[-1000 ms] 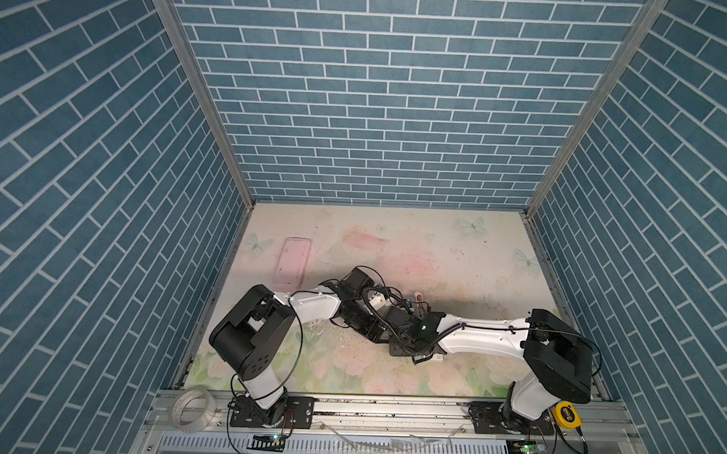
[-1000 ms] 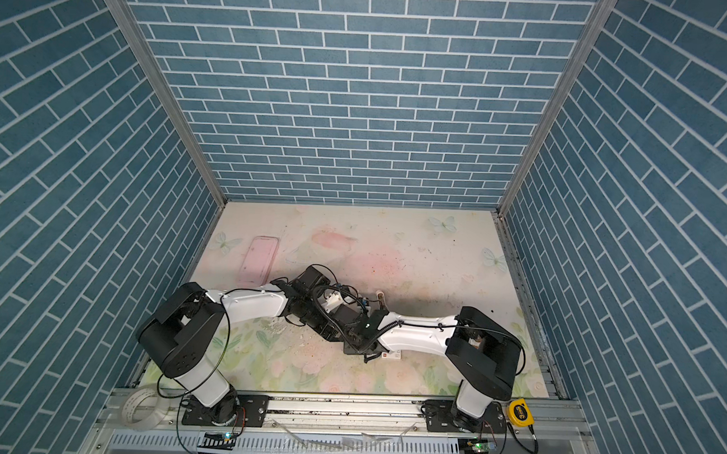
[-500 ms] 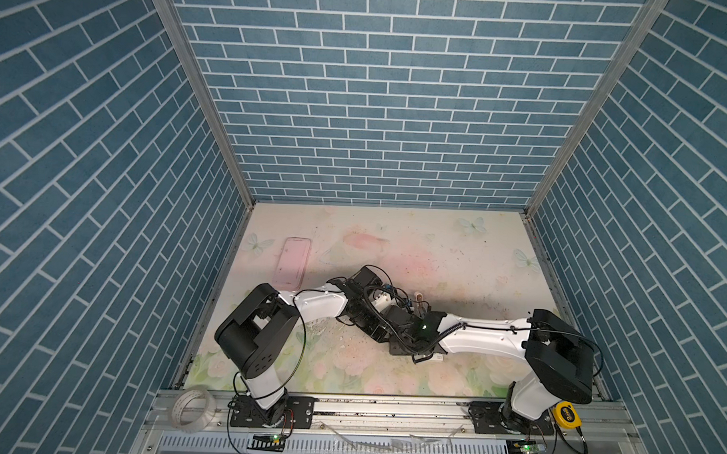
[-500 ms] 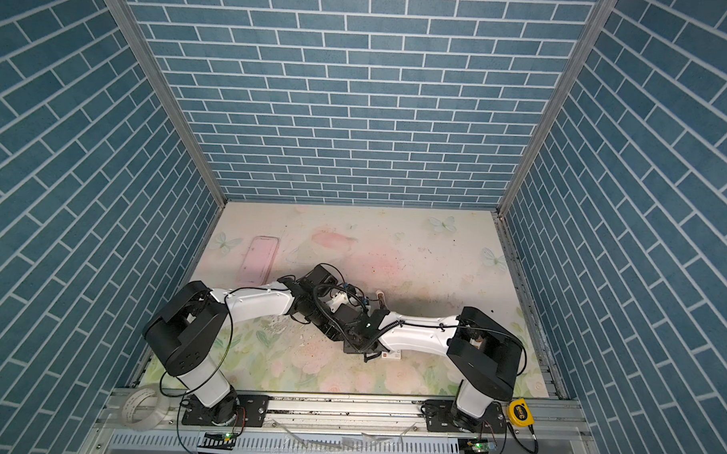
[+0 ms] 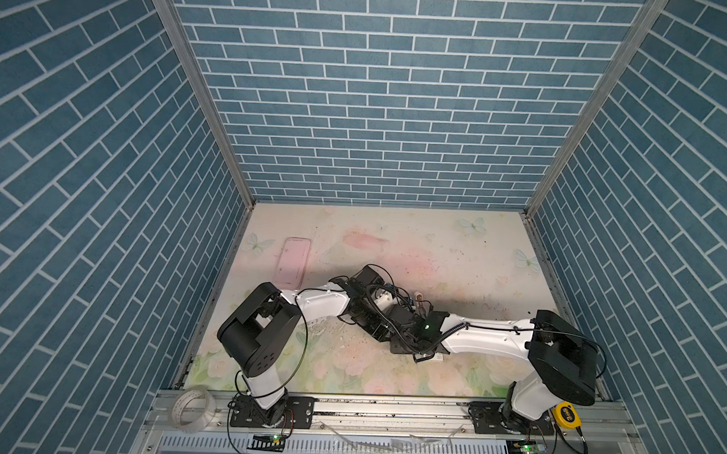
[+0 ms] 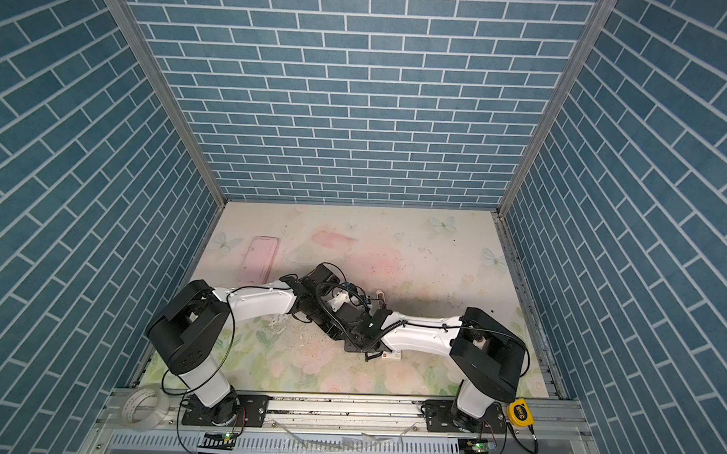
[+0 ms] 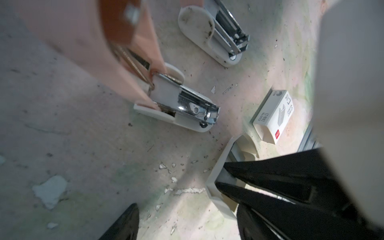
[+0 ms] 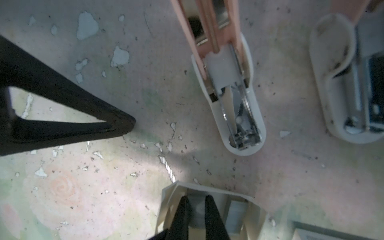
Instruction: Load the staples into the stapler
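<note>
Pinching the staples [image 8: 197,209] in the card tray [image 8: 168,199] just off the stapler [image 8: 239,116] nose, the right end effector [image 8: 196,197] was nearly pressed together; the left end effector [image 7: 187,207] hung spread beside the stapler. The strip seemed light, stiff and brittle, best gripped across its long sides.

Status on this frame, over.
Left gripper open, empty. Right gripper shut on grey metallic staple strip inside white card tray. Pink-and-white plastic stapler open, unobstructed.

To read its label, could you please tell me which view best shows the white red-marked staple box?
The left wrist view: the staple box shows whole, print and red mark clear. Both top views show only a sliver by the right arm; the right wrist view, perhaps a blurred corner.
</note>
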`<move>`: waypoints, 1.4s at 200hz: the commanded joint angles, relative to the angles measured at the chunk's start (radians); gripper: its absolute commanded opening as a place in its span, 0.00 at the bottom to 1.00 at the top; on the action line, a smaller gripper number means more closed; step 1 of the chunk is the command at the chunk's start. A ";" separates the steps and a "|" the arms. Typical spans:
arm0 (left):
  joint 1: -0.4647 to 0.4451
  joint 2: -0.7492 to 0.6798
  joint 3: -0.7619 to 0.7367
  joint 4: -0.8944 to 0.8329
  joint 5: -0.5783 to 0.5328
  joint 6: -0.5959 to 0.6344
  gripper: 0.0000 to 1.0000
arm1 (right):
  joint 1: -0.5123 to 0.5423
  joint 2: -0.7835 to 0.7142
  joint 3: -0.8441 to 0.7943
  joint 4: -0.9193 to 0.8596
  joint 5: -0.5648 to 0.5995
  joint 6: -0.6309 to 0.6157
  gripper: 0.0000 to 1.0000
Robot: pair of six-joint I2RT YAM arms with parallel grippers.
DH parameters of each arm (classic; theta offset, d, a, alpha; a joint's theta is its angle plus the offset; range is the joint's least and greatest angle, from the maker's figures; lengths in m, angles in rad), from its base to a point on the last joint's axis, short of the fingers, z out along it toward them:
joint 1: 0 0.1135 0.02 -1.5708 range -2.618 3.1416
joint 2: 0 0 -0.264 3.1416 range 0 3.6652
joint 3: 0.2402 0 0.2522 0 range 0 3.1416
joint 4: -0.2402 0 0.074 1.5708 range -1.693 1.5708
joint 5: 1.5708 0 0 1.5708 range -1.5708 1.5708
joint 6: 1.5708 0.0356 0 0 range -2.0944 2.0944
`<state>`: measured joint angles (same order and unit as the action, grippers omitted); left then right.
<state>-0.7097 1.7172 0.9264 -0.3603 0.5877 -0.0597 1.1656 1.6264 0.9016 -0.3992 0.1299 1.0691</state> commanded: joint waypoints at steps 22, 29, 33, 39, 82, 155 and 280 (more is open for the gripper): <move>-0.004 0.085 -0.007 -0.072 -0.102 0.009 0.74 | 0.002 -0.022 -0.014 0.022 0.008 0.008 0.00; -0.003 0.086 -0.007 -0.073 -0.103 0.006 0.74 | 0.000 -0.025 -0.015 0.023 0.008 0.007 0.00; -0.004 0.086 -0.007 -0.072 -0.105 0.005 0.73 | 0.001 -0.025 -0.014 0.023 0.008 0.008 0.00; -0.004 0.085 -0.009 -0.072 -0.110 0.006 0.72 | 0.001 -0.026 -0.016 0.022 0.008 0.008 0.00; -0.004 0.082 -0.007 -0.083 -0.129 0.008 0.66 | 0.004 -0.033 -0.026 0.025 0.019 0.011 0.00; 0.007 -0.002 0.002 -0.100 -0.106 0.036 0.75 | 0.003 -0.061 -0.053 0.047 0.039 0.002 0.00; 0.229 -0.164 -0.013 -0.088 -0.067 0.041 0.76 | 0.003 -0.026 -0.041 0.054 0.017 -0.037 0.00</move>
<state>-0.5037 1.5784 0.9298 -0.4397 0.4957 -0.0311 1.1648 1.5826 0.8444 -0.3347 0.1425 1.0634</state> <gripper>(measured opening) 0.759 0.140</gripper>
